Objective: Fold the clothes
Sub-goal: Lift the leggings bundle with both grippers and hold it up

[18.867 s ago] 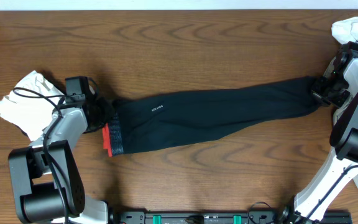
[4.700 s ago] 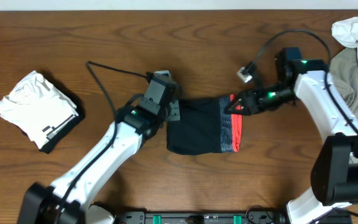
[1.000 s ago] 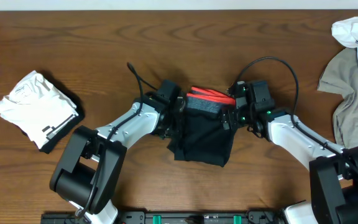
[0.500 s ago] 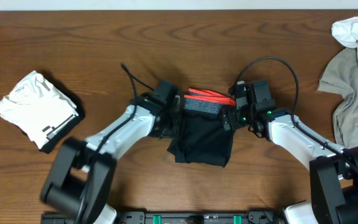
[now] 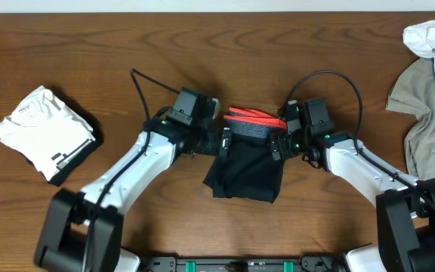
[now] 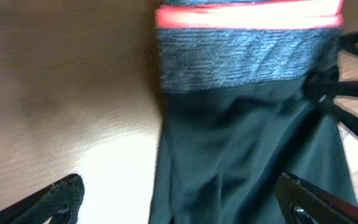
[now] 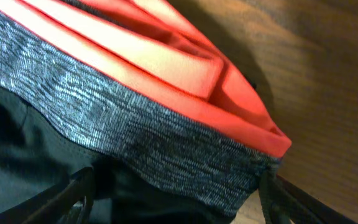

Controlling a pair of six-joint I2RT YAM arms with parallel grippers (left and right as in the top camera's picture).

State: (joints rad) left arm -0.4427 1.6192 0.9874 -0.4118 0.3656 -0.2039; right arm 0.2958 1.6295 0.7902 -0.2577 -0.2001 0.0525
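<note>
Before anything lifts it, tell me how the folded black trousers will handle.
Probably floppy: the trousers lie in soft, wrinkled layers, so the fold may sag open if lifted by one edge. Likely light: thin cloth. The stacked waistband looks thicker and might hold shape better.

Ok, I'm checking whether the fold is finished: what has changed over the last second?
The left gripper spread its fingers, letting go of the folded trousers, and moved up. The right gripper stays at the right end of the waistband; the trousers, the folded white piece and the pile at far right have not moved.
</note>
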